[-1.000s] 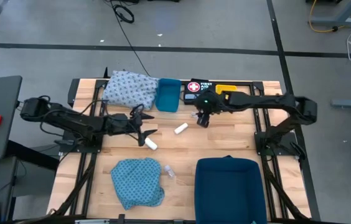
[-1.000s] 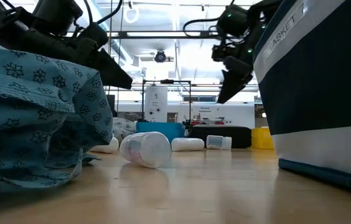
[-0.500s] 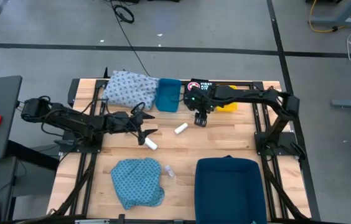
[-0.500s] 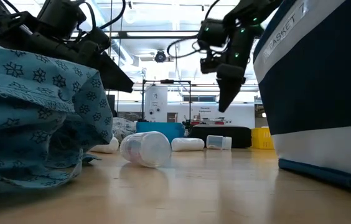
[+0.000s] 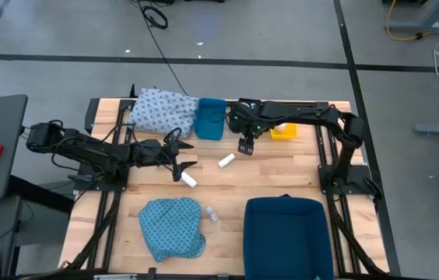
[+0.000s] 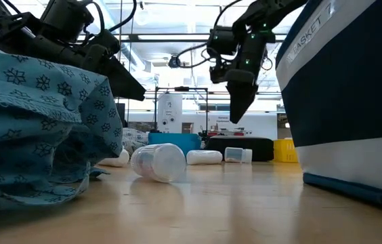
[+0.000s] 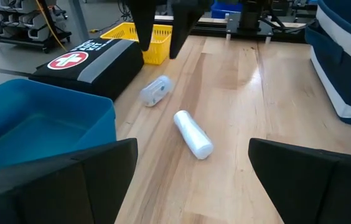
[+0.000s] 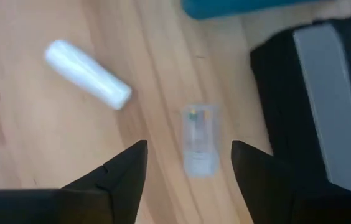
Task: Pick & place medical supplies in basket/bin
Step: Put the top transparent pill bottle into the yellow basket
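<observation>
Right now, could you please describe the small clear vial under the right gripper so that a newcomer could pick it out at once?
Start at the black first-aid box at the table's far edge. On the wood beside it lies the vial, right below the open right gripper. Unlike the solid white roll lying nearby, it is shorter and see-through.

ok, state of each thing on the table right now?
left gripper: open, empty, beside a white roll
right gripper: open, empty, above a clear vial
second white roll: lying loose
teal cloth: crumpled
whitish-blue cloth: crumpled
dark blue basket: upright
</observation>
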`<state>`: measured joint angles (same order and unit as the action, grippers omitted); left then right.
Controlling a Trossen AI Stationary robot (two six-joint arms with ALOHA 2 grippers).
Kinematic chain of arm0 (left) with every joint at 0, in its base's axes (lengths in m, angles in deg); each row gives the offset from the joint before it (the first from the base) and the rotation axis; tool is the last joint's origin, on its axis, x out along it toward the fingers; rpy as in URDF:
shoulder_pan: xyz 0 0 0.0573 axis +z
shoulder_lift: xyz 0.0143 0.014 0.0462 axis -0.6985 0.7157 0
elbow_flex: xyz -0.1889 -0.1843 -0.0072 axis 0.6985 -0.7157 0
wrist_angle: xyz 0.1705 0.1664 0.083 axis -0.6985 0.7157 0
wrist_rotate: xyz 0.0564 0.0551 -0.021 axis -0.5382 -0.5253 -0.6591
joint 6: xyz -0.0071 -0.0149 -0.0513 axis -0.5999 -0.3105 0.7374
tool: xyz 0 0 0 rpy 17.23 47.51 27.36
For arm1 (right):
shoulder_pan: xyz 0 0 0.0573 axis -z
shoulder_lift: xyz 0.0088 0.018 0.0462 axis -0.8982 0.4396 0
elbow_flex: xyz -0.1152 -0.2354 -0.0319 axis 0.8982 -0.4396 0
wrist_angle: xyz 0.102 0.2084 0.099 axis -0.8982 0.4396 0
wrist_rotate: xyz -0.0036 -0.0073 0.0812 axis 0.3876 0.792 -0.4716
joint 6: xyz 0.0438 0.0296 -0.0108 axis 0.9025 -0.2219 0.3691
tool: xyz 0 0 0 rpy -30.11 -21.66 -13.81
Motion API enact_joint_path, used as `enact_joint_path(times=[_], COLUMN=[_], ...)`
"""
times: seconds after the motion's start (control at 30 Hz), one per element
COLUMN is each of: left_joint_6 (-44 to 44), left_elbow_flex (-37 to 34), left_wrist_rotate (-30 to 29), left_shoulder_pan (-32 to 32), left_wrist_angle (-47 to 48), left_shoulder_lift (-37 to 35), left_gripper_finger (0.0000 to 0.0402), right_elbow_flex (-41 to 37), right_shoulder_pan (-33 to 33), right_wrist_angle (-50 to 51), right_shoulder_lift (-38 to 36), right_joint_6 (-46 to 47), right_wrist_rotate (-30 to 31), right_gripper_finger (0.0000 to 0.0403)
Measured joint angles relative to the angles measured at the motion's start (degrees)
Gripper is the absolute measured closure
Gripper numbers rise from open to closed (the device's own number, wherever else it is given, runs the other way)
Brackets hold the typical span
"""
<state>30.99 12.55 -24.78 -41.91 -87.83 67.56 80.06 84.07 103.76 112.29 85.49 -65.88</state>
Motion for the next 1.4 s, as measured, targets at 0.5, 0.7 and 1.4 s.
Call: enact_joint_path(times=[0.5, 0.7, 1.4], left_joint_6=[-0.61, -0.70, -1.33], left_elbow_flex=[-0.02, -0.02, -0.04], left_wrist_rotate=[0.41, 0.43, 0.52], left_shoulder_pan=[-0.02, -0.02, -0.02], left_wrist_angle=[-0.01, 0.05, 0.47], left_shoulder_lift=[0.00, 0.00, 0.00], left_gripper_finger=[0.0089, 0.0089, 0.0089], right_elbow_flex=[1.61, 1.75, 1.70], right_shoulder_pan=[-0.42, 0.17, -3.85], right_wrist_angle=[1.11, -0.12, -0.17], right_shoulder_lift=[9.49, 10.75, 14.29], right_joint_6=[-3.01, -4.69, -9.80], right_wrist_rotate=[5.31, 5.38, 6.14], right_gripper_finger=[0.0114, 0.0114, 0.0271])
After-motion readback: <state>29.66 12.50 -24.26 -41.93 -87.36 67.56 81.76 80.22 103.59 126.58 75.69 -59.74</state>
